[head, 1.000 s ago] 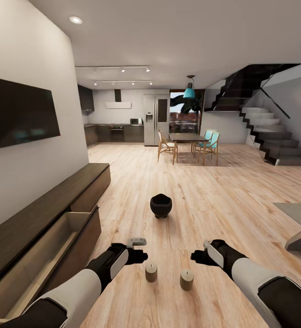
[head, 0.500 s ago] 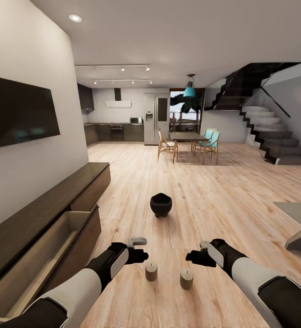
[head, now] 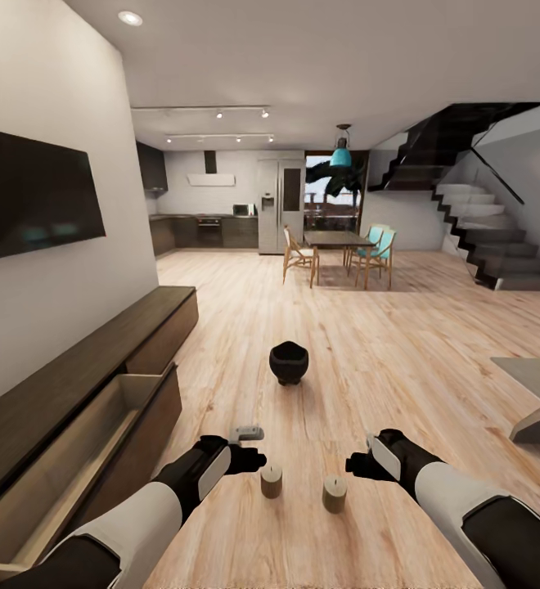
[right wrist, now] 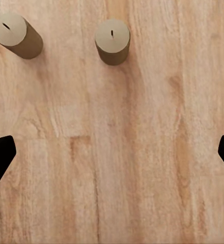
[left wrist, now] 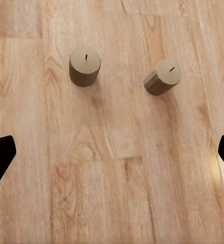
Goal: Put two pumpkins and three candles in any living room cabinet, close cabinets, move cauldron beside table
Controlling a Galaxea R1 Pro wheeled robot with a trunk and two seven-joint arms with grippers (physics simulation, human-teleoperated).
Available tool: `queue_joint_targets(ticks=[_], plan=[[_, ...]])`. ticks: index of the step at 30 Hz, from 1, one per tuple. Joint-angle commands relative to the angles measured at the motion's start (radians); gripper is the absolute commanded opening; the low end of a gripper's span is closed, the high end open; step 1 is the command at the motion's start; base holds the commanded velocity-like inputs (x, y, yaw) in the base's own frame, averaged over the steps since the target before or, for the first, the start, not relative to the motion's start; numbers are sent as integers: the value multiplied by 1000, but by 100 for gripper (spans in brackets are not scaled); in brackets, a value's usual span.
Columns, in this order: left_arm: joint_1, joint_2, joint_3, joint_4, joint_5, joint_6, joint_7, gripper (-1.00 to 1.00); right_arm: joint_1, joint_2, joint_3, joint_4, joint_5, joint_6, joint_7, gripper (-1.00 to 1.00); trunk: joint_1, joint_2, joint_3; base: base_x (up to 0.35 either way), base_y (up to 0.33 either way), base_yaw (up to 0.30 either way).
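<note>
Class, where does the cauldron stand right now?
In the head view the cauldron stands on the wooden floor, centre frame, beyond the two candles, with the cabinet to its left.

Open-plan room, with the kitchen and stairs lying beyond a wood floor.

A dark TV (head: 33, 196) is hanging on the white wall (head: 65, 106) at the left. Pale plank flooring (head: 401, 343) is running back to a kitchen (head: 204, 229), where a steel fridge (head: 280, 206) is standing beside dark cupboards and a range hood (head: 211, 179) is sitting on the back wall. A dining table (head: 335, 239) is standing in front of the fridge with wooden chairs (head: 300, 258) and teal chairs (head: 376, 249) around it, and a teal lamp (head: 340, 155) is hanging above it. Stairs (head: 491, 237) are climbing at the right. Track lights (head: 213, 112) are shining on the ceiling.
</note>
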Motion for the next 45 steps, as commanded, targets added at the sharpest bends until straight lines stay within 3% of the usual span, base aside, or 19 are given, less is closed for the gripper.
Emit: queue_joint_targets(ticks=[1, 21, 35, 45], plan=[[-1, 0, -4, -1, 7, 3, 5, 100, 0, -1, 6, -3, -11, 4, -9, 100, 0, -1, -3, 0, 0, 0], [-1, 0, -6, -1, 7, 5, 6, 100, 0, 1, 9, -3, -11, -4, -12, 100, 0, -1, -35, 0, 0, 0], [-1, 0, -12, -7, 9, 15, 7, 100, 0, 1, 5, -4, -11, 4, -12, 100, 54, -99, -101, 0, 0, 0], [-21, 0, -12, -69, 12, 130, 8, 100, -2, 11, 3, -20, -12, 5, -15, 100, 92, -169, -148, 0, 0, 0]])
